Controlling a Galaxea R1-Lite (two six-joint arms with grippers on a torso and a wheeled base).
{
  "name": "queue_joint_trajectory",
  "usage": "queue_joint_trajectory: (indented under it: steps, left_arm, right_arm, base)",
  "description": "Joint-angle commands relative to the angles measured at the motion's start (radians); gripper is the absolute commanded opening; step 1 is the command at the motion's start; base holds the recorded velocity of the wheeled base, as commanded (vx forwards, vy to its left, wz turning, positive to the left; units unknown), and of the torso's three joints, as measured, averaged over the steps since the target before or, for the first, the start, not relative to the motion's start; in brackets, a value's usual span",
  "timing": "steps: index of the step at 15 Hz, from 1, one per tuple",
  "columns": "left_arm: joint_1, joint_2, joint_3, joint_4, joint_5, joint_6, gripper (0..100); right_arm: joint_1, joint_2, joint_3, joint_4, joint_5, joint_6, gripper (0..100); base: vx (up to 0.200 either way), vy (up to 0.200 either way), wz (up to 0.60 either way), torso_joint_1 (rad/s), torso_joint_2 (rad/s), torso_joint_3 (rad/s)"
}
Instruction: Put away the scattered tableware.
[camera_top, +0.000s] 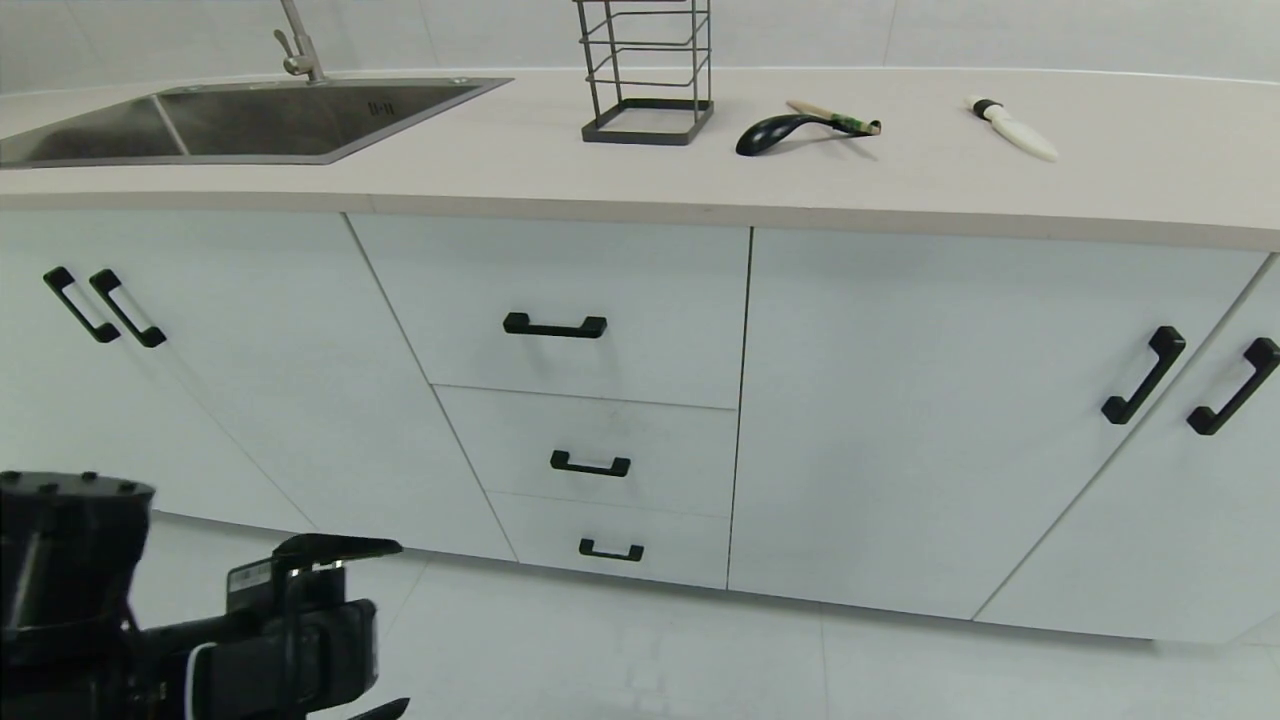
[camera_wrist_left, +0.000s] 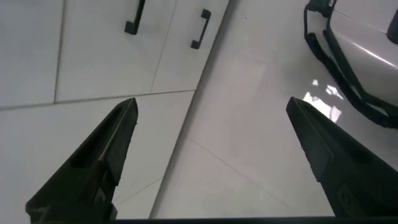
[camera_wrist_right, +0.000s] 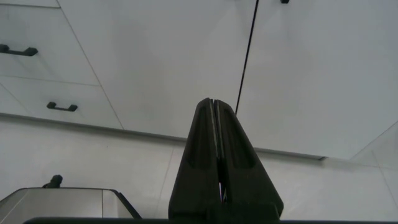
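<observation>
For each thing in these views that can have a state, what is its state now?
left tool, open, empty
right tool, shut, empty
drawers, all three shut
doors, shut
rack, upright, empty
spoon, lying on the counter
knife, lying on the counter
sink, empty as far as seen

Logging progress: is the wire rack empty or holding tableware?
Empty, as far as visible: nothing inside the rack; spoon and knife lie on the counter right of it.
</observation>
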Motion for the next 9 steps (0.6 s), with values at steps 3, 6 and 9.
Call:
queue_joint_trajectory:
  steps: [3, 6, 9]
  left_arm:
    - [-0.027, 0.204, -0.078, -0.016, 0.026, 0.032, 100]
    - [-0.027, 0.29, -0.139, -0.054, 0.027, 0.078, 100]
    - [-0.027, 0.417, -0.194, -0.109, 0.026, 0.134, 100]
  right_arm:
    - [0.001, -0.011, 0.0, -0.001, 0.001, -0.001, 0]
    - [0.001, -0.011, 0.0, -0.001, 0.001, -0.001, 0]
    - [0.001, -0.011, 0.0, -0.001, 0.001, -0.001, 0]
  base:
    - [0.0, 0.0, 0.0, 0.0, 0.0, 0.0]
    - [0.0, 0.0, 0.0, 0.0, 0.0, 0.0]
    - [0.0, 0.0, 0.0, 0.0, 0.0, 0.0]
